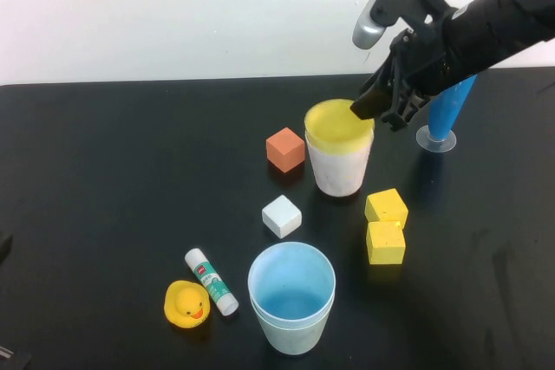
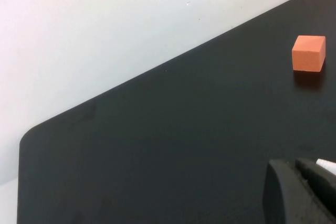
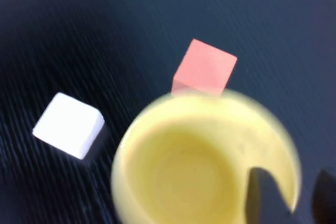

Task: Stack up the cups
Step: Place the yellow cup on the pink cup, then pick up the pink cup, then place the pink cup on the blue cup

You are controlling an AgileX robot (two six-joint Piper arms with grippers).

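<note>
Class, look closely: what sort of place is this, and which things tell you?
Probably a robot test bench: a bare black table against a plain wall, toy blocks and stacked cups, right hand at the yellow cup's rim. Left hand unseen.

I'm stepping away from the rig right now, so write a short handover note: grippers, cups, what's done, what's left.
Right gripper: at the right rim of the yellow cup, one finger inside and one outside; not gripping yet.
Left gripper: parked near the table's left edge, holding nothing.
Done: yellow cup nested in the white cup mid-table; blue cup nested in the mint cup at the near edge.
Left: merge the two stacks.
</note>
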